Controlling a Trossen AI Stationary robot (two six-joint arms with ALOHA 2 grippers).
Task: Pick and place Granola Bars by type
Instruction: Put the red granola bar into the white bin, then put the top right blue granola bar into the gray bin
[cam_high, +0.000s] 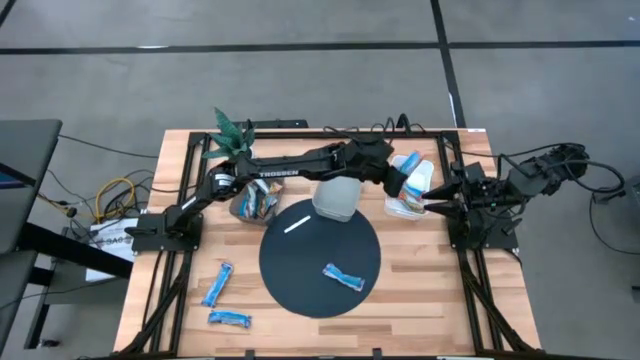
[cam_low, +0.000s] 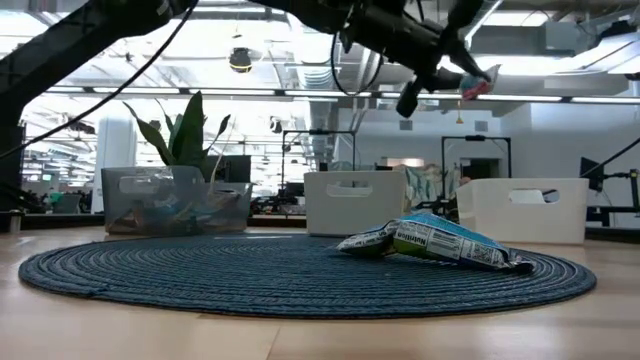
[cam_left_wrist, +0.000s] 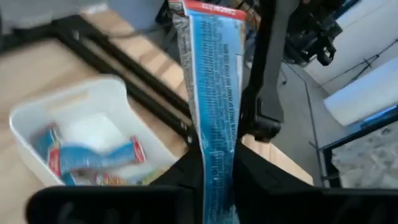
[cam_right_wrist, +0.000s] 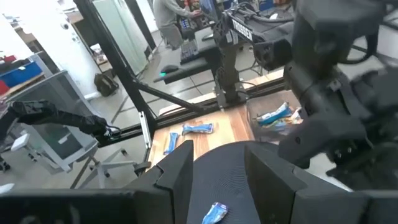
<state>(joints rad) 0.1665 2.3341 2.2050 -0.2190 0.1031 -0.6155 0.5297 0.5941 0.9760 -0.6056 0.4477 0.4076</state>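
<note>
While the left gripper (cam_high: 410, 178) clamps a blue bar (cam_left_wrist: 214, 93) over the white bin (cam_high: 398, 208) at 2 o'clock, placement is in hand; next, release. The right gripper (cam_high: 432, 200), open, waits beside it.

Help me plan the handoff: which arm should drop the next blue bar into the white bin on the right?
Left. Its tool is shut on a blue bar above the white bin, which holds other blue bars. The right tool waits empty beside the bin.
</note>
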